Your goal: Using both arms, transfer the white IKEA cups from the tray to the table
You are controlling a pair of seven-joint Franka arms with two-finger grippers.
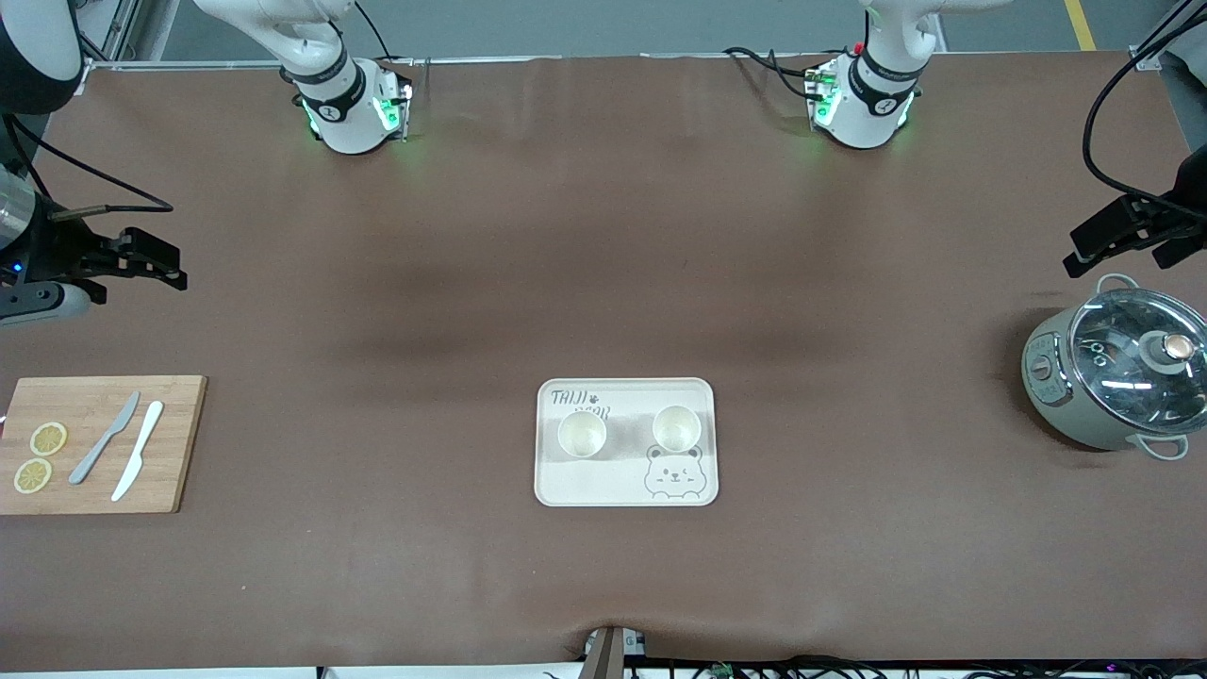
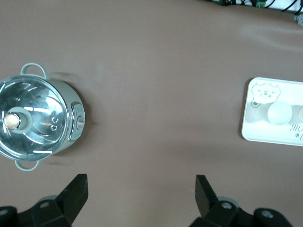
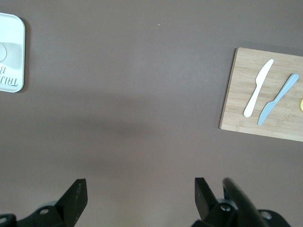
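step: reach | cups: two white IKEA cups [image 1: 582, 435] on tray [image 1: 626, 490], side by side at 3 and 9 o'clock | left claw [image 2: 139, 187] spread wide over table [image 1: 603, 283] near pot [image 1: 1113, 377]; right claw [image 3: 137, 189] spread wide, empty | advice: descend vertically, one arm per cup; straddle each rim

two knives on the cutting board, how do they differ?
The grey knife is pale blue-grey; the white knife is plain white. The grey knife lies beside the lemon slices; the white knife lies toward the tray's side of the cutting board. The grey knife's blade looks much the same shape as the white knife's. Shared: both lie flat on the board, roughly parallel on the same slant, similar length, untouched by either gripper.
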